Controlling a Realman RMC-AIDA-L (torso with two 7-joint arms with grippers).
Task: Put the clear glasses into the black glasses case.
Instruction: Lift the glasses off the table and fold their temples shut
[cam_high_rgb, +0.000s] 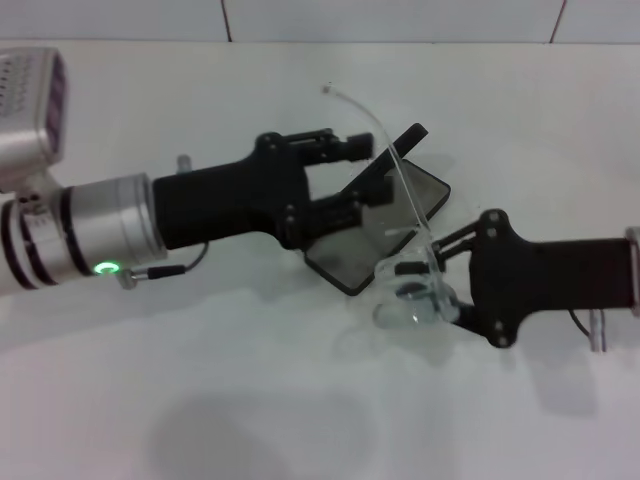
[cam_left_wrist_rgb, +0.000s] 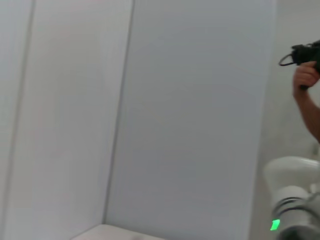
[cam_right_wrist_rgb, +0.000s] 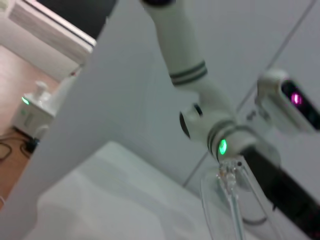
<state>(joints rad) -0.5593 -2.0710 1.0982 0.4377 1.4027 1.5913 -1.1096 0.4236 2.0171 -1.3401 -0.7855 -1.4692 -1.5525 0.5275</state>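
Head view: black glasses case (cam_high_rgb: 352, 262) is lying open on the desk (cam_high_rgb: 250, 400); my left gripper (cam_high_rgb: 385, 165) is open beside its raised lid. My right gripper (cam_high_rgb: 425, 290), beside the case, is pinching the clear glasses (cam_high_rgb: 405, 205), angling them caseward. Left wrist view is showing neither. Right wrist view is showing a clear arm of the glasses (cam_right_wrist_rgb: 232, 210).

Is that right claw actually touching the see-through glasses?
Touching. In the head view the right tool grips the clear glasses at their near end, beside the black glasses case.

Two black grippers, left gripper (cam_high_rgb: 385, 165) on a silver wrist with green light, thin black cable
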